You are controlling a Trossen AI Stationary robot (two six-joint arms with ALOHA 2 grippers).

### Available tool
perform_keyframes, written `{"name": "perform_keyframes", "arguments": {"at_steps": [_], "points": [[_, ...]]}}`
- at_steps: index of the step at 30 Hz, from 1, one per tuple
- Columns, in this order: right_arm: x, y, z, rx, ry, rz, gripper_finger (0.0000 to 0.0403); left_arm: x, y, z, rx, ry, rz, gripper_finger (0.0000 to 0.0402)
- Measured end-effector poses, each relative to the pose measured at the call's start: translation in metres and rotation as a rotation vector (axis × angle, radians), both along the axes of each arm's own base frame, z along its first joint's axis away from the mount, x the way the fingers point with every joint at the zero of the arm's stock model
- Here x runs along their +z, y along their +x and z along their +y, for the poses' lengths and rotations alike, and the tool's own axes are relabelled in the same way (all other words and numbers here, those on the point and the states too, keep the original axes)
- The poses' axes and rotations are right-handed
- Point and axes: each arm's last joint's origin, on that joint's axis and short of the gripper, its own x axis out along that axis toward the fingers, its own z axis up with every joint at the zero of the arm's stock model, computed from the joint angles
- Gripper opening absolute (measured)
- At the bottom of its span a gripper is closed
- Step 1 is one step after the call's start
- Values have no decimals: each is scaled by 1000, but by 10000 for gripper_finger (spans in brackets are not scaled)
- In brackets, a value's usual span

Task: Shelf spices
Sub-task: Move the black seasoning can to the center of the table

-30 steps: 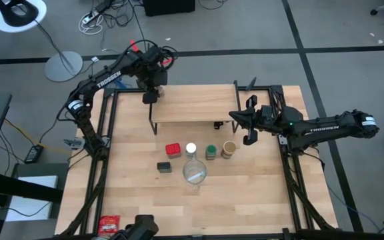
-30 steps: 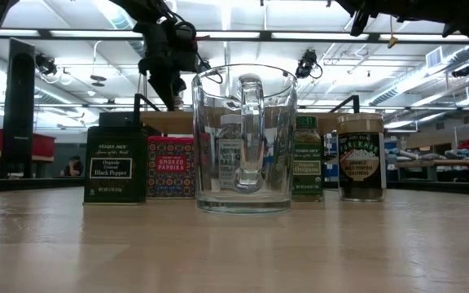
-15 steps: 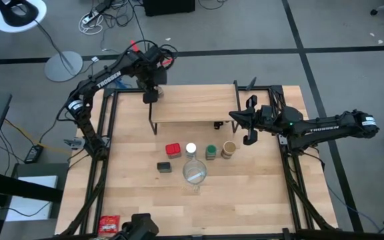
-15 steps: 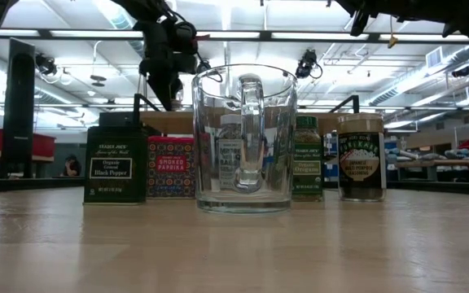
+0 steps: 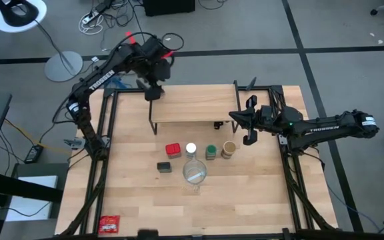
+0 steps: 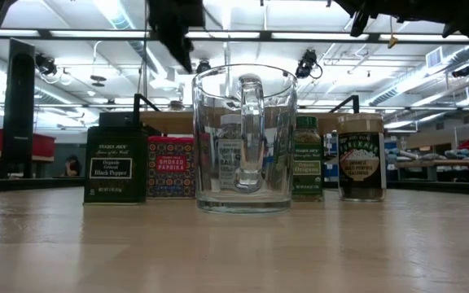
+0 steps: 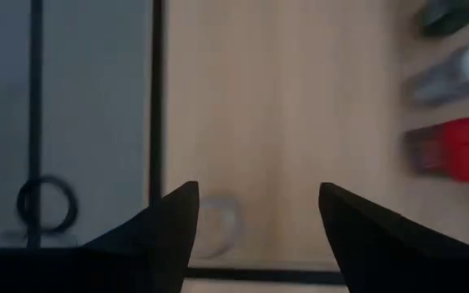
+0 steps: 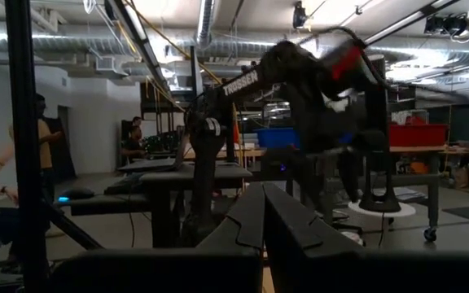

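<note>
In the low view, the clear glass vessel (image 6: pixel 243 138) stands nearest at the centre, empty, with the spices (image 5: pixel 199 152) in a row behind it. Farther up, the shelf (image 5: pixel 192 105) carries a tiny jar (image 7: pixel 216 224). The left hand (image 5: pixel 153 93) has risen from it, fingers apart. The right hand (image 5: pixel 251 120) hangs clenched at centre right.

You have bare shelf (image 5: pixel 192 105) top across the middle and right. The glass pitcher (image 5: pixel 194 172) blocks the near approach to the spice row (image 5: pixel 201 151).
</note>
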Motion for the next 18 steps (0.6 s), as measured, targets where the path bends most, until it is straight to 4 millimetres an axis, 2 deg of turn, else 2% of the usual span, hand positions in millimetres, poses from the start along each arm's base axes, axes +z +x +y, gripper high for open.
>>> {"name": "perform_keyframes", "arguments": {"at_steps": [5, 8, 12, 18], "points": [[-1, 0, 0, 0, 0, 7, 3, 20, 15, -41, -117, -68, -65, 251], [-1, 0, 0, 0, 0, 7, 3, 23, 24, -67, -154, -80, -50, 242], [-1, 0, 0, 0, 0, 7, 3, 14, 36, -103, -188, -96, 32, 228], [-1, 0, 0, -3, -7, 12, 3, -13, 48, -154, -201, -127, 178, 219]]}}
